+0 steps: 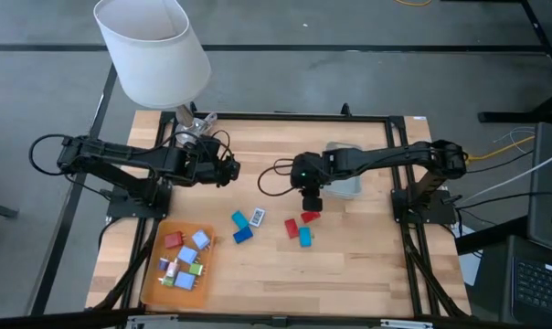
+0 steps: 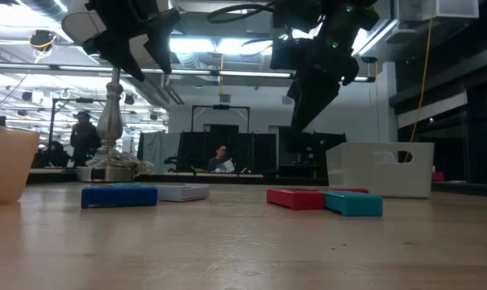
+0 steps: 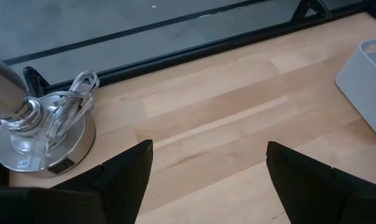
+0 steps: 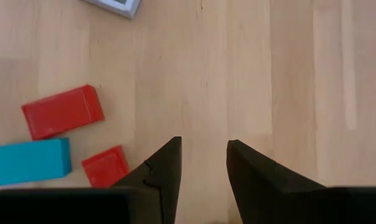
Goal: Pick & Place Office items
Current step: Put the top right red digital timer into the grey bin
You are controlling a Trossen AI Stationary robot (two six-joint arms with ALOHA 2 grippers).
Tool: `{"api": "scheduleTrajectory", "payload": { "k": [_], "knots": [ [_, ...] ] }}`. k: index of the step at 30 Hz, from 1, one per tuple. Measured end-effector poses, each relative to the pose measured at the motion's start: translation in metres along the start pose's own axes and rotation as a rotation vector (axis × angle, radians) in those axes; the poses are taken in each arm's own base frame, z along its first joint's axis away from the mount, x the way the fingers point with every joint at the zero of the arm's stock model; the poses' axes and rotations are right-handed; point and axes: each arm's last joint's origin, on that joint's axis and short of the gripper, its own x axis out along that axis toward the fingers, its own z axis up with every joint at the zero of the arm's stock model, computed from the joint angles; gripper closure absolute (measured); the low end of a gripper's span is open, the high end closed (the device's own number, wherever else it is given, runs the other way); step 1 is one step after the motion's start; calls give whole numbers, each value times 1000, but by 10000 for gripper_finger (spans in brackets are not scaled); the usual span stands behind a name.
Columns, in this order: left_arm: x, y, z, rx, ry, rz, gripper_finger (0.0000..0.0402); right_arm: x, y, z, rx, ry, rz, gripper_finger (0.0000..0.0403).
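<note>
- High view: the right gripper is hovering over the table, just beside two red blocks and a teal block. Blue blocks and a white piece are lying nearer the middle; more blocks are sitting on the orange tray. The left gripper is waiting near the lamp.
- Low view: the red block and teal block are touching; the bin is standing behind.
- Left wrist view: its fingers are standing wide apart, holding nothing, over bare wood.
- Right wrist view: its fingers are standing slightly apart, empty, with the red blocks and teal block alongside.
</note>
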Motion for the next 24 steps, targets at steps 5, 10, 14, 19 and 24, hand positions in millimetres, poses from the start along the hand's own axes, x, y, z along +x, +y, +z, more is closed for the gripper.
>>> {"api": "scheduleTrajectory", "payload": {
  "k": [5, 10, 14, 19, 24],
  "knots": [
    [0, 0, 0, 2, -5, 3, 96, -3, 0, 0, -13, -10, -17, 275],
    [0, 0, 0, 4, -5, 3, 96, -3, 1, 1, 141, -18, 42, 275],
    [0, 0, 0, 10, -5, 3, 96, -3, 0, 3, 197, -35, 170, 275],
    [0, 0, 0, 18, -4, 2, 96, -1, -2, 2, 234, -13, 249, 256],
    [0, 0, 0, 19, -2, 1, 96, 8, 1, -1, 201, 37, 330, 199]
  ]
}}
